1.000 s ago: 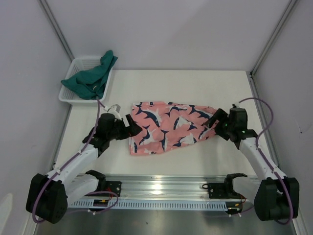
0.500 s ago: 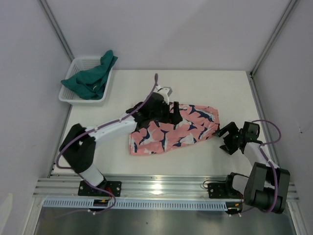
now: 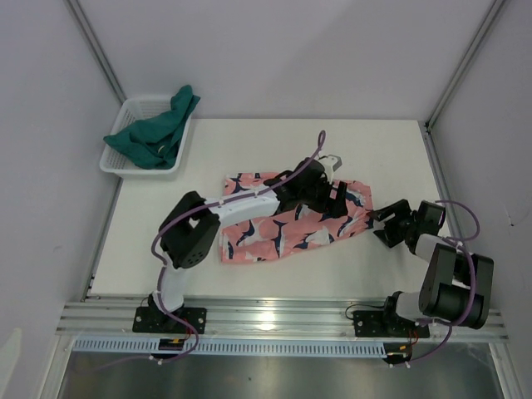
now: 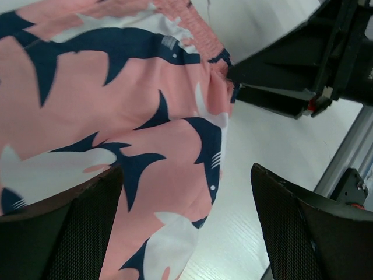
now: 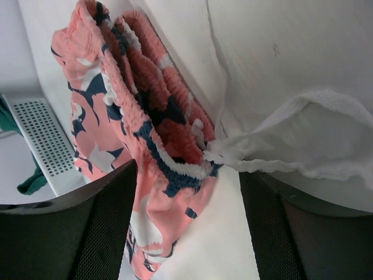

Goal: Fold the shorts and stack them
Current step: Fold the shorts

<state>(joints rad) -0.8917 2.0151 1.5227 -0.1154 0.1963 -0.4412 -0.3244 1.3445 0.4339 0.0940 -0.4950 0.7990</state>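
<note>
A pair of salmon-pink shorts (image 3: 274,233) printed with navy and white sharks lies spread near the middle of the white tabletop (image 3: 249,150), its gathered waistband (image 5: 151,140) at the right-hand end. The left arm is stretched far across the cloth. Its gripper (image 3: 339,202) hangs over the right part of the shorts with jaws wide apart, and the wrist view shows shark-print fabric and some bare tabletop beneath and between the two black fingers (image 4: 64,233).

The right gripper (image 3: 378,226) sits low at the waistband end, jaws also apart. In its wrist view the ruffled waistband and the knot of a white drawstring (image 5: 291,140) lie in the gap, and the drawstring trails out over the bare tabletop. The jaws are not pressed onto either.

The second pair, plain dark teal shorts (image 3: 154,133), is heaped in a white mesh basket (image 3: 112,165) at the far left corner, spilling over its rim, well apart from both arms.
</note>
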